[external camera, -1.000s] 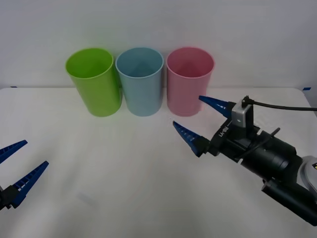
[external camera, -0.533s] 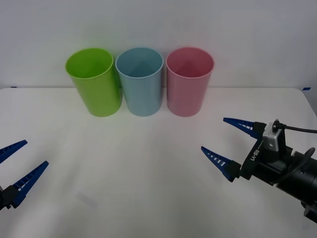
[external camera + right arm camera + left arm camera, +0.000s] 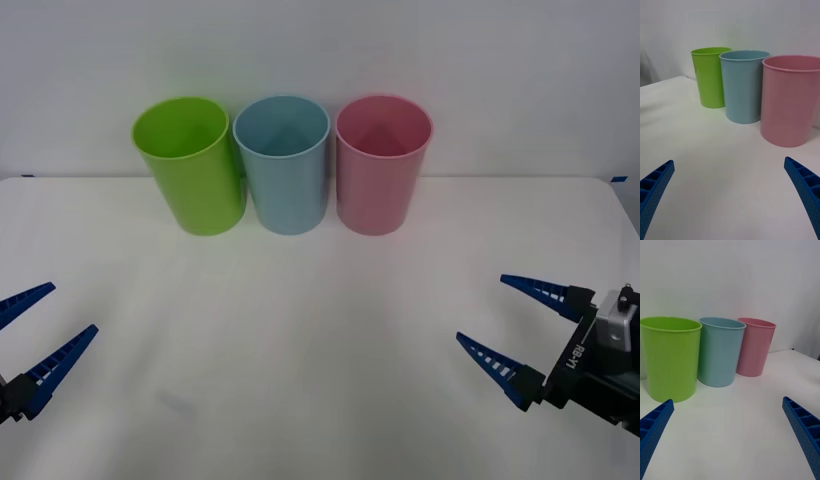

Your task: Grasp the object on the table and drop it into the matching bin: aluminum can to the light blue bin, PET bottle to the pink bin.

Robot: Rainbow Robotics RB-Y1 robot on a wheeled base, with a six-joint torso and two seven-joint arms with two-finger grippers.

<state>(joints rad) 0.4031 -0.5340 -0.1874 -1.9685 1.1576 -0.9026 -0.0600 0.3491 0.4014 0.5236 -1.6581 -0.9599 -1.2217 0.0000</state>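
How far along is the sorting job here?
Looks finished or nearly so. Both pincers are open and empty: right pincer low on the right of the table, left pincer parked at its left. Nothing is in hand. The light blue bin stands upright, but its bottom is hidden, so a drop can't be confirmed.

The right gripper (image 3: 510, 326) has two long, tapering blue fingers (image 3: 492, 362), ribbed with a row of small open cells along each and ending in sharp tips, mounted on a black body printed with white lettering. A small silver-grey block (image 3: 612, 318) sits on top of that body. The left gripper (image 3: 28, 331) carries the same blue cellular fingers (image 3: 58, 364) on a black base, and in both wrist views the finger faces show a fine dotted texture beside the open cells.
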